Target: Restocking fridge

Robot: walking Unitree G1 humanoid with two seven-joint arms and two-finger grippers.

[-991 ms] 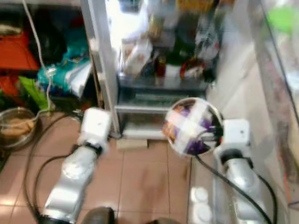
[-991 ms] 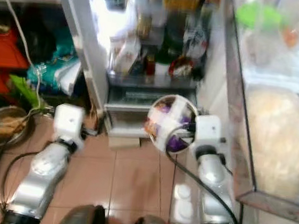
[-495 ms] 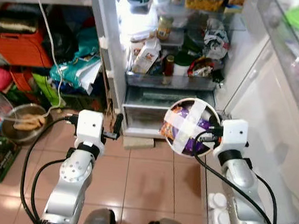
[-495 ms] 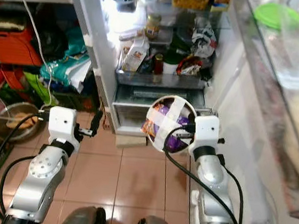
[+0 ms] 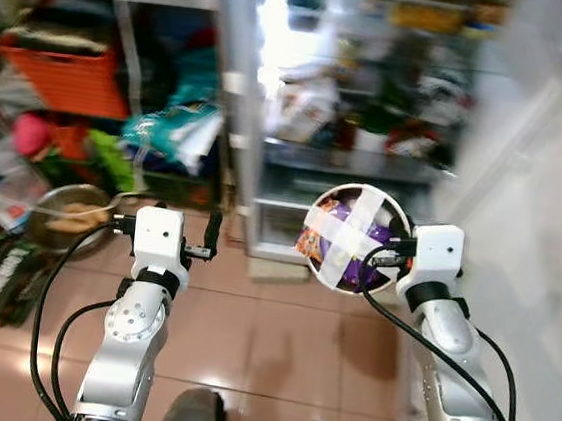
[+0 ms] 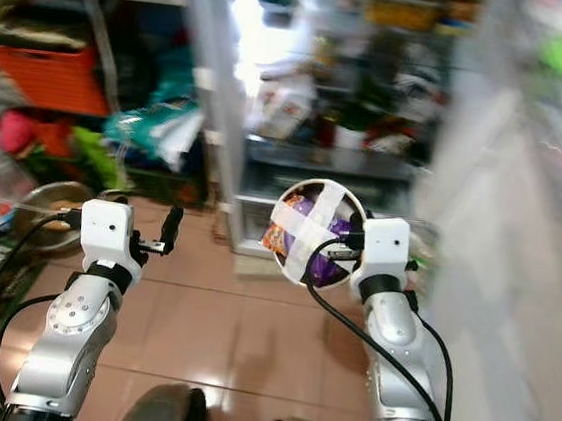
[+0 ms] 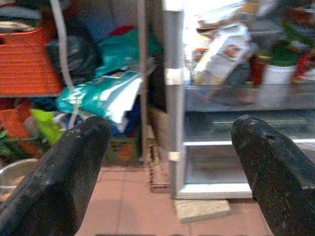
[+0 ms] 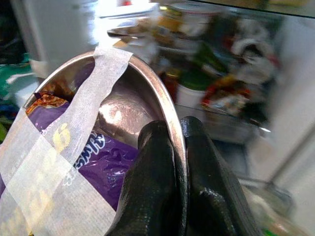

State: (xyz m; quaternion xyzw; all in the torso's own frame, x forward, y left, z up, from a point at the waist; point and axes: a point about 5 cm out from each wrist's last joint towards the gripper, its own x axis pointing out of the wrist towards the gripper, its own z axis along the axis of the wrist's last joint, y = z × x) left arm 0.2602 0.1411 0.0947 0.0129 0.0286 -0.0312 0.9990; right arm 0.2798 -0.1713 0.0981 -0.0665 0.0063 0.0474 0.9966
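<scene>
While the right claw [image 5: 393, 254] pinches the rim of the taped bowl [image 5: 352, 236] near the open fridge [image 5: 370, 129], nothing is shelved yet; the left claw [image 5: 210, 235] hangs wide, empty.

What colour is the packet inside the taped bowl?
Purple packet, with some orange, in the metal bowl; clearest in right wrist view.

Materials, finish
Shiny metal bowl [image 8: 147, 98] w/ matt paper-like tape [image 8: 74, 137], glossy purple plastic packet [image 8: 106, 157]; glossy tiled floor [image 5: 287, 342]; rough matt black fingers [image 7: 74, 162].
</scene>
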